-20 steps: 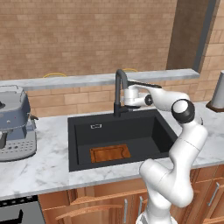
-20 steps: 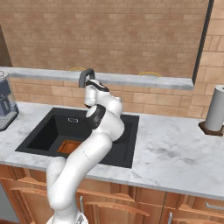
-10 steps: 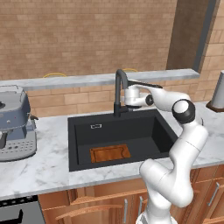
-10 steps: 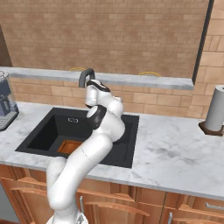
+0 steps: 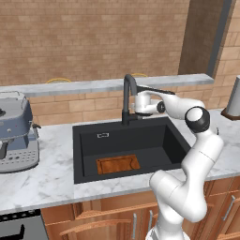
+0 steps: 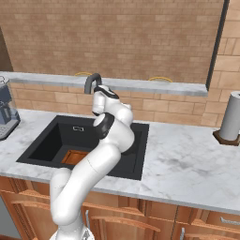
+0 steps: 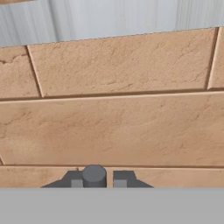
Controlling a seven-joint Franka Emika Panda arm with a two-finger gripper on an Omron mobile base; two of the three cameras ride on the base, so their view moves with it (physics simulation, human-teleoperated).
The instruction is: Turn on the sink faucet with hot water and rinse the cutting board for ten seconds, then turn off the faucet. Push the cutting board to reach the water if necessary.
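End effector (image 7: 95, 180) partly open at sink faucet (image 5: 127, 96); cutting board (image 5: 118, 164) flat inside black sink (image 5: 84, 154), marble surface (image 5: 37, 183) around.

From behind and left of the arm we look forward and down over the sink (image 5: 84, 154) and faucet (image 5: 127, 96); from behind and right we see the same sink (image 6: 44, 140) and faucet (image 6: 91, 82) against the brick wall (image 6: 140, 42); our hand camera sits very close to the brick wall (image 7: 122, 127), facing it squarely.
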